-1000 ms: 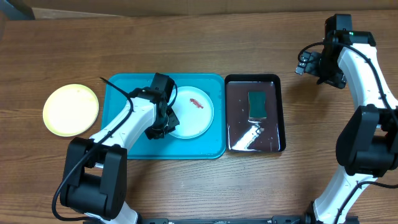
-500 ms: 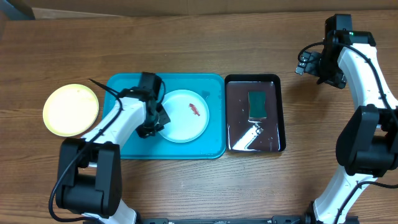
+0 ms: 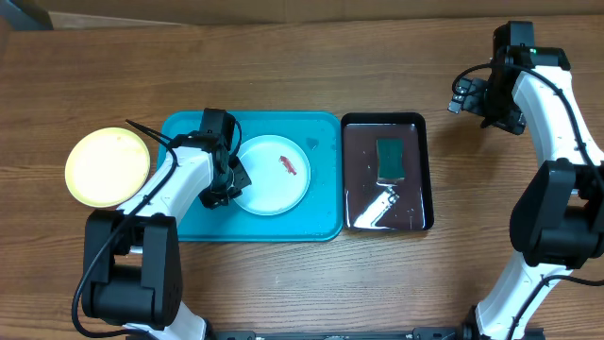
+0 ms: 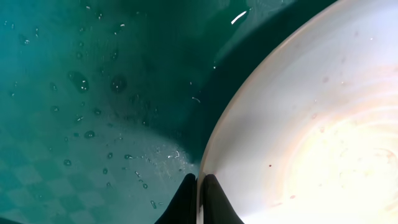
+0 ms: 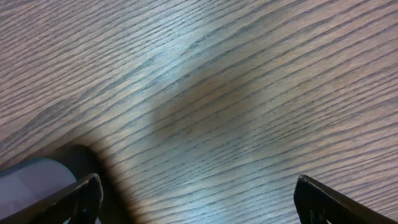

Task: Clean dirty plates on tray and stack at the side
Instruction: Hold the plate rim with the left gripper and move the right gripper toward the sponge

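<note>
Above the table (image 3: 283,57), the left gripper (image 3: 229,186) is pinching the white plate's (image 3: 274,181) left rim on the tray (image 3: 321,219). The plate is lying rightward of it and the yellow plate (image 3: 107,167) is sitting off-tray to the left. At the left wrist, the fingers (image 4: 213,202) are pressing together on that rim. At the right wrist, the right gripper (image 5: 196,196) is hovering spread over wood, well apart, leaving the left arm nearer.

The white plate (image 4: 305,118) is cut off on three sides (left wrist view).
</note>
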Controlling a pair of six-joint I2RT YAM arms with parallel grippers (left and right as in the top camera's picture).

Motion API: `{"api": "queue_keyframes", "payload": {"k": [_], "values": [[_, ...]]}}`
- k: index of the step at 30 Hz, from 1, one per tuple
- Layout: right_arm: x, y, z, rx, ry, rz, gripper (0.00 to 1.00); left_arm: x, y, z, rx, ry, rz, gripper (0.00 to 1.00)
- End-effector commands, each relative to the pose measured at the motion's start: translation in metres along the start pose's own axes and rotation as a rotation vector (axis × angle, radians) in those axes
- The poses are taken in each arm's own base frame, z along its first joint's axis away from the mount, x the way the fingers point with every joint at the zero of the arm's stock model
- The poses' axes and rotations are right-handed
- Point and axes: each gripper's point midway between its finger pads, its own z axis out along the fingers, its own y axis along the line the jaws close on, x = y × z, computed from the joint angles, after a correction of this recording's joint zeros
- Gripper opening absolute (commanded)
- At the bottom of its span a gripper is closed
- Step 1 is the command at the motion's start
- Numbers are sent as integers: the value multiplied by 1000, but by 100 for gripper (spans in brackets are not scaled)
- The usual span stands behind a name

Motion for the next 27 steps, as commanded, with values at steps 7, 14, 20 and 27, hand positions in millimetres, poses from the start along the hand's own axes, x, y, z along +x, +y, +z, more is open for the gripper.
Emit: {"api": "queue_keyframes", "payload": {"k": [7, 14, 20, 27], "values": [[-17, 9, -7, -37, -69, 6, 100, 6, 10, 9, -23, -3, 19, 4], [-1, 45, -14, -251, 8, -64, 100, 6, 9, 11, -14, -4, 20, 4], [25, 91, -48, -517, 72, -179, 85, 5, 6, 11, -3, -5, 41, 4], [65, 109, -69, -370, 85, -353, 82, 5, 6, 11, 0, -4, 42, 4]]}}
